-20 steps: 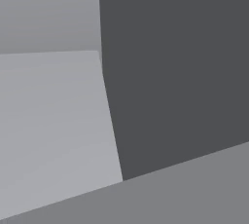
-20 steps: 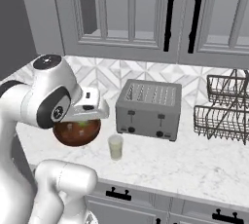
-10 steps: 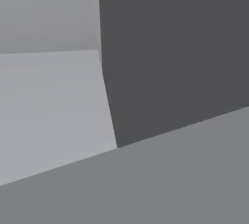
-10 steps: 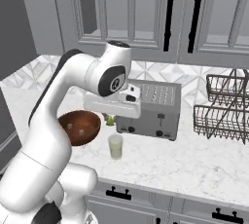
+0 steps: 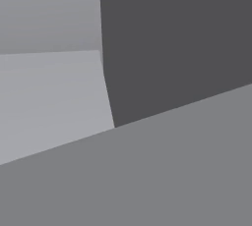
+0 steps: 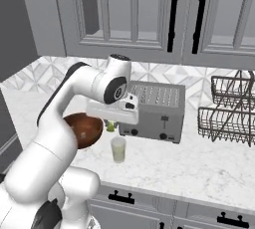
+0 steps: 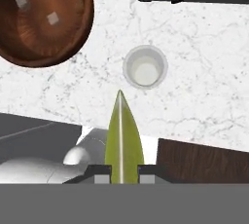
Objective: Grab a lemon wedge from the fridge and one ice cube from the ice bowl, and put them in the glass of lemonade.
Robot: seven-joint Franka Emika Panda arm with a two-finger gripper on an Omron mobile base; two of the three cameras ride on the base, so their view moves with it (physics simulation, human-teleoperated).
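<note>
Standing here looking at the white marble-patterned tabletop (image 6: pixel 199 166), going left to right: first there's the round dark brown wooden ice bowl (image 7: pixel 46 18) with a couple of small pale ice cubes (image 7: pixel 52 19) sitting in the bottom. Just to its right is the small clear glass of pale lemonade (image 7: pixel 145 67), standing upright, and behind that the boxy silver toaster (image 6: pixel 157 111), then the dark wire dish rack (image 6: pixel 229 108) way off at the right.

The robot's hand (image 7: pixel 121 172) is pinched narrow on the little yellow-green lemon wedge (image 7: pixel 122 138). From the hand camera the wedge looks like a slim pointed sliver, tip aimed toward the glass but stopping just short of the rim. From the right base view it's just a tiny green bit (image 6: pixel 110 126) under the wrist, above and a touch left of the glass.

My take: the wedge isn't over the opening yet. I'd shift the hand a bit further until it sits square over the mouth, then come down before letting go, since the glass is narrow and a high drop could bounce off the rim. Ice cube comes after.
</note>
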